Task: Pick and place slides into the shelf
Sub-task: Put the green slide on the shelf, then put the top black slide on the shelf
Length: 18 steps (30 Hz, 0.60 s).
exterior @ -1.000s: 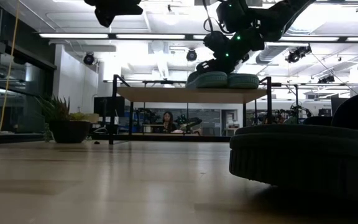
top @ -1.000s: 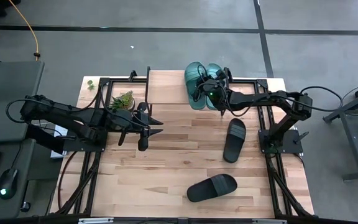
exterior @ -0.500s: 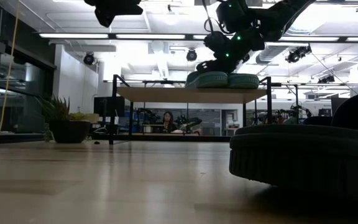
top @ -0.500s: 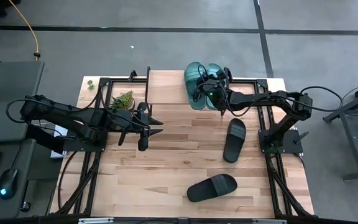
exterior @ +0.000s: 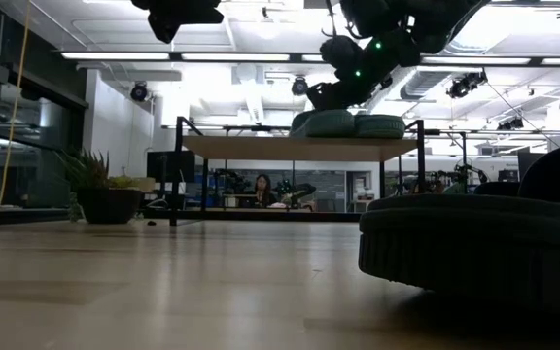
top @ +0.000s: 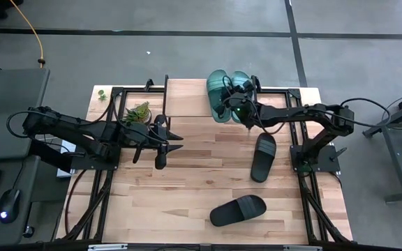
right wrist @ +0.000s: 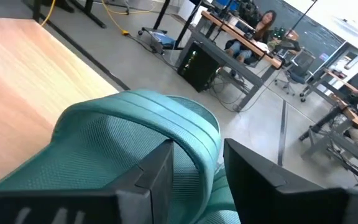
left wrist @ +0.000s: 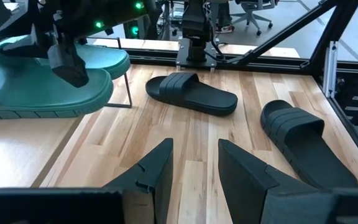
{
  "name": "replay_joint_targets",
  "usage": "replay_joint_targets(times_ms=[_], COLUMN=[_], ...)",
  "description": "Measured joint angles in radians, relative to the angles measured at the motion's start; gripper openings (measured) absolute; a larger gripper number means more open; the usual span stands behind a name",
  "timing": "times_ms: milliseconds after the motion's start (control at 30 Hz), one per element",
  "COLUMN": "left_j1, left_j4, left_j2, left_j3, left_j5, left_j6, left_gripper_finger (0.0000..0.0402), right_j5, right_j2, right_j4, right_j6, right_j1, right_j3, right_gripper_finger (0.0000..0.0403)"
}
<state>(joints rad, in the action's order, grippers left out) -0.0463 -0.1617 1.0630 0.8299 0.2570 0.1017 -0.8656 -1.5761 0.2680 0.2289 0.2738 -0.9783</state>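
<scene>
Jaws of the right gripper (top: 237, 110) stand parted just above the strap of the left teal slide (top: 219, 94), not clamped on it; the right wrist view shows both dark fingers (right wrist: 156, 171) set against the ribbed teal strap with a gap between them. Jaws of the left gripper (top: 175, 141) are spread open over bare wood near the middle of the desk (top: 187, 188), holding nothing; the left arm hangs there, well apart from the shelf. Two teal slides sit side by side on the shelf (top: 187, 89) at the far edge of the desk, on its right part, the right teal slide (top: 241, 84) touching its partner. In the low view the pair (exterior: 348, 124) rests on the light plank top, with the right gripper just above. Two black slides lie on the desk: one black slide (top: 263, 156) near the right arm's base, lengthwise toward the shelf, the other black slide (top: 238, 210) closer to the near edge, lying at an angle. A small potted plant (top: 139, 111) stands by the shelf's left end. A seated person (exterior: 261, 187) shows in the room beyond.
</scene>
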Motion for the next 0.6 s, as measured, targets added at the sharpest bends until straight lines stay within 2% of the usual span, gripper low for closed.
replay_joint_targets(times_ms=[400,600], left_j1=[0.000,0.000], left_j4=[0.000,0.000], left_j2=[0.000,0.000], left_j3=[0.000,0.000], left_j5=[-0.003,-0.004], left_j6=[0.000,0.000], left_gripper_finger=[0.0113,0.0113], right_j5=[0.005,0.004], right_j2=[0.001,0.001], right_j4=[0.001,-0.045], right_j6=[-0.022,-0.019], right_j1=[-0.007,-0.045], right_j3=[-0.011,-0.069], right_gripper_finger=[0.0130,0.0130])
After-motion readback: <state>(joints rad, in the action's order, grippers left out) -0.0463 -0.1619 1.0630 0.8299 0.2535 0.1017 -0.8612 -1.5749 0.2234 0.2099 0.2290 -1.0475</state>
